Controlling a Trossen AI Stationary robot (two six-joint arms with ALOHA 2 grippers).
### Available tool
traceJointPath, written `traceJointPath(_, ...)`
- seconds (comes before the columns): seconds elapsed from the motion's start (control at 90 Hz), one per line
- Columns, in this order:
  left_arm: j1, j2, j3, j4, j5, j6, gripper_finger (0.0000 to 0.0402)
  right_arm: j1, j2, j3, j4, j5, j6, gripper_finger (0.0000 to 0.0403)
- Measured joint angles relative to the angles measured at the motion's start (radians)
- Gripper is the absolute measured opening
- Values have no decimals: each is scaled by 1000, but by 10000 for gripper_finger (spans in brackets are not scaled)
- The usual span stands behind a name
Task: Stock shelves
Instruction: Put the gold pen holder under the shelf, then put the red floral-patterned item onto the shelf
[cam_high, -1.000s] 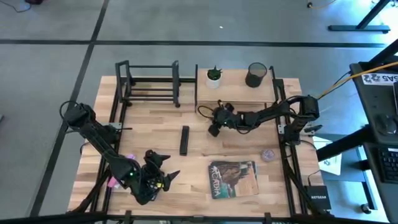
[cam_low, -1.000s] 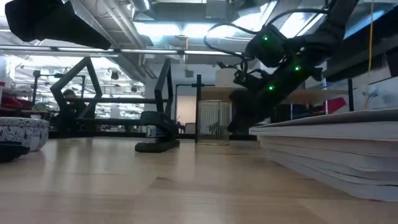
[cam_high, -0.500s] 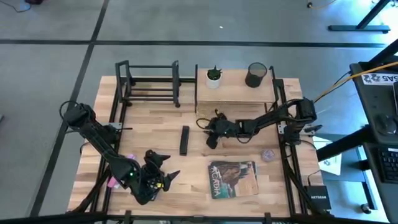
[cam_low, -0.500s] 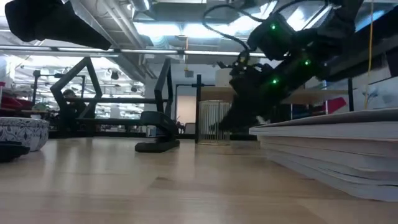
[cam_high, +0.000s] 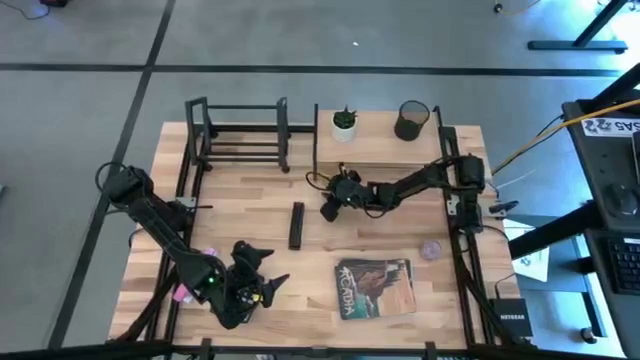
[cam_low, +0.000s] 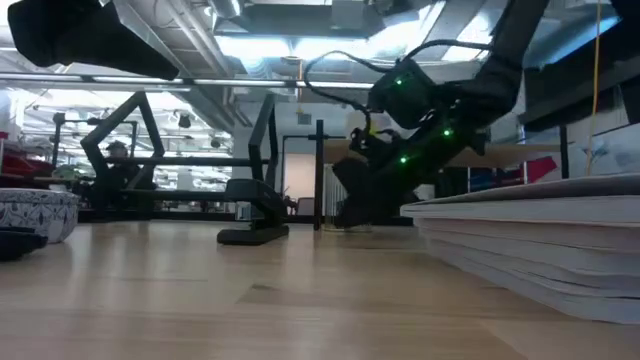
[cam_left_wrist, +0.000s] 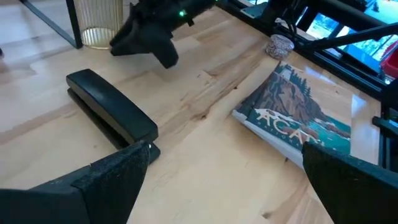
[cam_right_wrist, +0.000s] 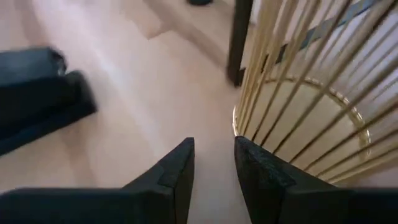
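Dark fingers of the right gripper (cam_high: 327, 209) stand nearly together with a thin gap between them and nothing held, low over the butcher-block bench (cam_high: 250, 195), right beside the gold wire basket (cam_right_wrist: 311, 106) under the wooden shelf; over the last second this gripper has swung from farther right, toward the black stapler (cam_high: 296, 225), and sunk closer to the bench top, as the low view also shows. At the near left of the bench the left gripper (cam_high: 262, 278) waits with its fingers (cam_left_wrist: 106, 180) spread wide and empty, unmoved from a second ago. Just beside the right gripper lies the stapler, a long black bar whose long axis runs from the near edge toward the far edge in the high view. Nearer lie the book with a cliff and sea cover (cam_high: 375, 287) and, to its right, a small round purple-grey object (cam_high: 431, 248). Between the right gripper and the wooden shelf's lower level stand the basket and a thin black post. The small shelf of light wood boards on black posts (cam_high: 378, 140) stands at the far right of the bench, its long side running left to right, carrying a small potted plant (cam_high: 344, 122) and a dark mesh cup (cam_high: 411, 120). The low black metal-bar rack (cam_high: 240, 135) stands just to its left at the far edge, bars also running left to right.
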Motion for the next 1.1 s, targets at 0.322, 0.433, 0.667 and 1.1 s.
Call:
traceJointPath(0.322, 0, 0, 0, 0, 0, 0, 400, 110, -118, 11, -98, -60, -147, 99)
traceJointPath(0.433, -1, 0, 0, 1, 1, -3, 400, 206, -294, 11, -308, -53, -213, 99)
traceJointPath(0.667, -2, 0, 0, 5, 2, -3, 400, 442, -723, 13, -932, -130, -151, 99)
traceJointPath(1.1, 0, 0, 0, 4, -28, 12, 400, 587, -845, 37, -1584, -322, 268, 171)
